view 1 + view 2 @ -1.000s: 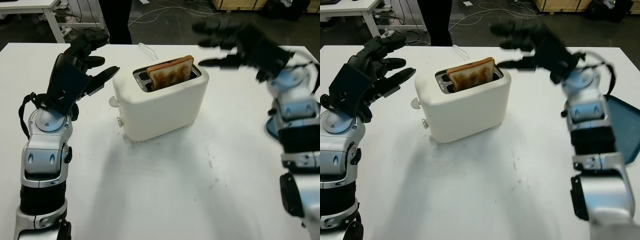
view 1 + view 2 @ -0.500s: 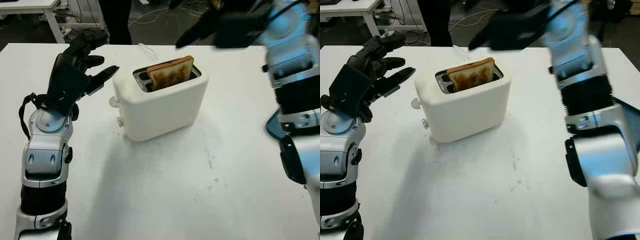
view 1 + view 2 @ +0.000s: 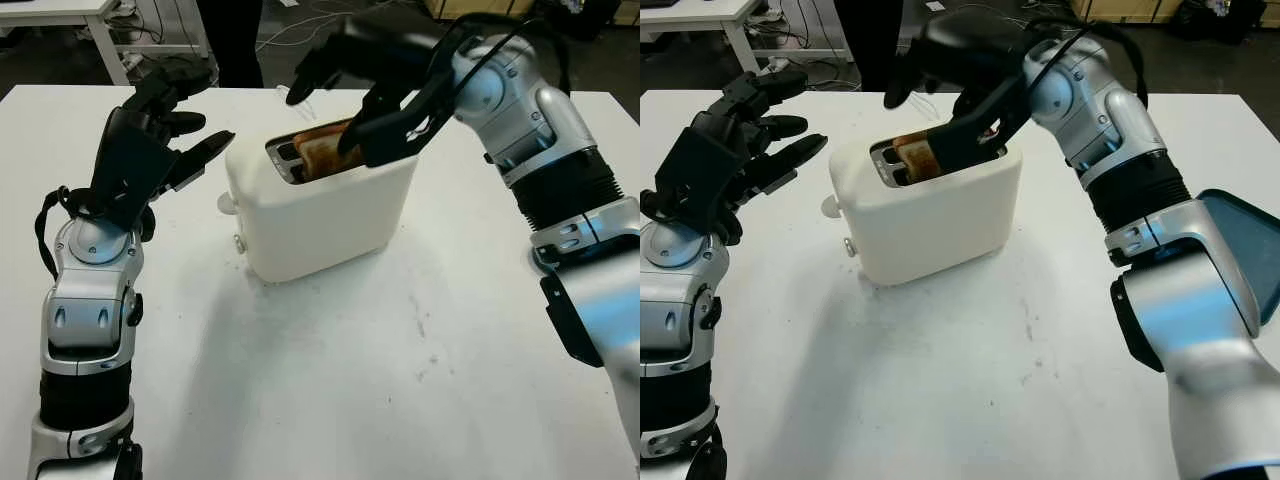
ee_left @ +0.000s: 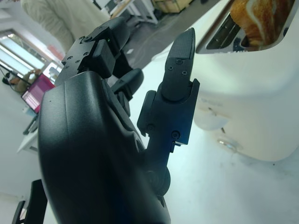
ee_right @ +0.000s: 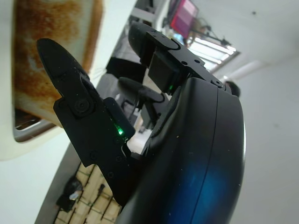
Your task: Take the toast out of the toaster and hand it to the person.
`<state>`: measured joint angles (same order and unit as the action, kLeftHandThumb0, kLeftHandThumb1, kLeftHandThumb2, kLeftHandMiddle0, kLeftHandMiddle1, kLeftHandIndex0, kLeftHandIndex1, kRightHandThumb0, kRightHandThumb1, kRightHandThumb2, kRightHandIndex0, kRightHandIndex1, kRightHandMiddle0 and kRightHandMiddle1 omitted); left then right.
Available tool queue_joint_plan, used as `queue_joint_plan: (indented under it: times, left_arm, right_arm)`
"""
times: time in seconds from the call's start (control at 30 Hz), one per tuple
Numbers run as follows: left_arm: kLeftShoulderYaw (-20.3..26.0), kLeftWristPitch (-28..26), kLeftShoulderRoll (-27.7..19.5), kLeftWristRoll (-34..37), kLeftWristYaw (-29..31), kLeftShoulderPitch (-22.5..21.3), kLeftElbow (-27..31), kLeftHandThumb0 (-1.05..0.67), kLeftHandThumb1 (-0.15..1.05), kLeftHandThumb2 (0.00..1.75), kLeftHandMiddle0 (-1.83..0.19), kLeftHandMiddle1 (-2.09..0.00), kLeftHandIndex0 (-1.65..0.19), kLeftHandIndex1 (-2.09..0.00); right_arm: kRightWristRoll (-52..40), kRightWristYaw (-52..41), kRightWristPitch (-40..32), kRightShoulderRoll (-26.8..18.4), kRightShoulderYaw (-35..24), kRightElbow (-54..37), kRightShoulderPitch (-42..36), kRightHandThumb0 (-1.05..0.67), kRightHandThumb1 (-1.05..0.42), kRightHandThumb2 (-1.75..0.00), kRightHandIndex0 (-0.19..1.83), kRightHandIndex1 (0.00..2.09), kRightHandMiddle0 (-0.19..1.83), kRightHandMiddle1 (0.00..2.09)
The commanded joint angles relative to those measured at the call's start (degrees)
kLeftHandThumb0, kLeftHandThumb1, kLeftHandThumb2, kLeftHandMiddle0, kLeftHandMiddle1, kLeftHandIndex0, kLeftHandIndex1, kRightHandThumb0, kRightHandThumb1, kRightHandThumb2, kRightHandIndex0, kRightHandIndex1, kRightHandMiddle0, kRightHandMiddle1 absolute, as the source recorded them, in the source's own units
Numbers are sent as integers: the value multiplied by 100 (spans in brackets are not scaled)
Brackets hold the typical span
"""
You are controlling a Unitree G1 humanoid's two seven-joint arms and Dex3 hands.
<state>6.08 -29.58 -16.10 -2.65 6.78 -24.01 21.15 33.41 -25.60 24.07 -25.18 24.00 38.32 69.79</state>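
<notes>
A white toaster (image 3: 320,215) stands mid-table with a browned slice of toast (image 3: 318,148) sticking up from one slot. My right hand (image 3: 325,115) hovers over the toaster top, open. Its thumb (image 5: 70,88) is beside the toast's near face, and the other fingers reach past the far side, above the slot. Whether any finger touches the toast I cannot tell. My left hand (image 3: 205,110) is raised to the left of the toaster, open and apart from it. The left wrist view shows the toaster (image 4: 252,93) and toast (image 4: 261,18) beyond its fingers.
A person in dark trousers (image 3: 230,40) stands behind the table's far edge. A blue tray (image 3: 1250,250) lies at the right edge. A white cable (image 3: 290,97) runs off behind the toaster. The white table (image 3: 330,380) is bare in front.
My right arm has swung from the right side, up and leftwards, and come down over the toaster so its hand straddles the toast. The left hand and toaster have stayed put.
</notes>
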Motion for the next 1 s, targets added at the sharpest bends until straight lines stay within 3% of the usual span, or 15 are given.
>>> queue_joint_plan:
  times: [0.0,0.23,0.4,0.67,0.7,0.83,0.97]
  left_arm:
    - [13,15,-54,-7,2,-18,28,-39,90,5,-6,-104,-24,-58]
    - [26,43,-27,10,-13,5,32,-39,91,5,-6,-104,-23,-58]
    - [21,121,-42,-16,-20,8,0,-40,91,5,-6,-104,-23,-59]
    - [32,147,-17,-6,-45,31,8,-40,91,4,-6,-104,-23,-60]
    - [34,157,-13,-3,-48,35,5,-40,91,4,-6,-104,-23,-60]
    - [49,190,17,16,-68,51,-3,-41,91,4,-6,-105,-23,-60]
    - [26,191,1,-29,-85,59,-10,-41,91,4,-6,-105,-23,-61]
  right_arm:
    - [128,88,92,1,79,66,63,-63,-64,-1,46,101,78,8]
    - [215,113,229,-30,150,188,-10,-61,-67,-1,48,125,82,9]
    - [216,17,257,-58,214,158,-120,-61,-68,0,46,108,85,9]
    - [223,-363,4,-91,253,-76,-334,-51,-68,0,59,103,101,16]
    - [226,-378,10,-99,262,-86,-357,-49,-68,0,60,113,105,23]
    - [193,-430,-17,-71,276,-63,-485,-45,-69,0,67,154,75,124]
    - [304,-164,191,-94,346,-3,-649,-45,-70,0,85,165,71,151]
